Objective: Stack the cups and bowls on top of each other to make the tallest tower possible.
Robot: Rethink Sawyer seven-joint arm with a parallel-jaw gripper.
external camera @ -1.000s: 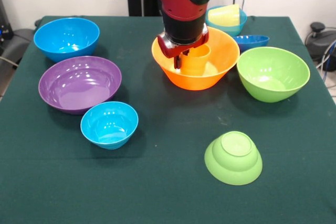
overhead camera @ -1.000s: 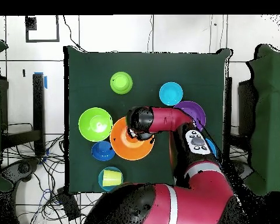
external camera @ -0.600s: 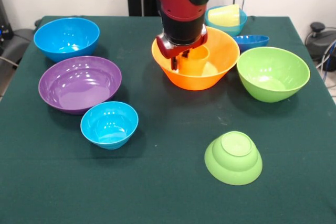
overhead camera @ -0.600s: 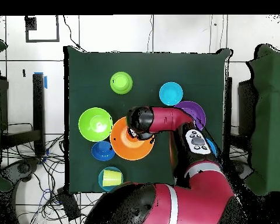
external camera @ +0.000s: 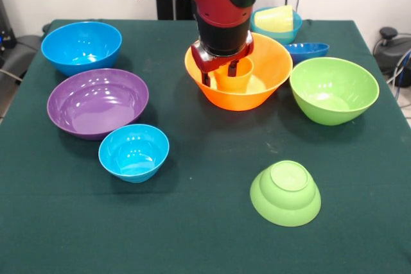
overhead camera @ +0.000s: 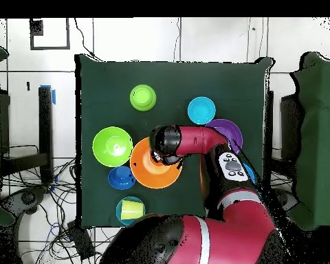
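Since the earlier frames the pincer (external camera: 220, 75) had opened over the large orange bowl (external camera: 273, 62), and the opaque orange cup (external camera: 235, 74) was still inside it; nothing else on the bench (external camera: 192, 222) had shifted. The pincer was open at the orange cup, one dark finger (external camera: 207, 79) outside its wall and another inside the rim, the cup upright and standing within the bowl. The cup was a short glossy tumbler, the same orange as the bowl around it. Behind the bowl the pale yellow cup (external camera: 275, 18) lay on its side in a light blue bowl (external camera: 286, 34), with a shallow dark blue bowl (external camera: 308, 50) just beside it. The large lime green bowl (external camera: 334, 89) stood near the orange one, the small lime green bowl (external camera: 286, 192) sat upside down nearer the camera. On the other side stood the large blue bowl (external camera: 81, 45), the purple bowl (external camera: 97, 102) and a second small light blue bowl (external camera: 133, 151), all upright. From above, the arm (overhead camera: 195, 141) covered the cup.
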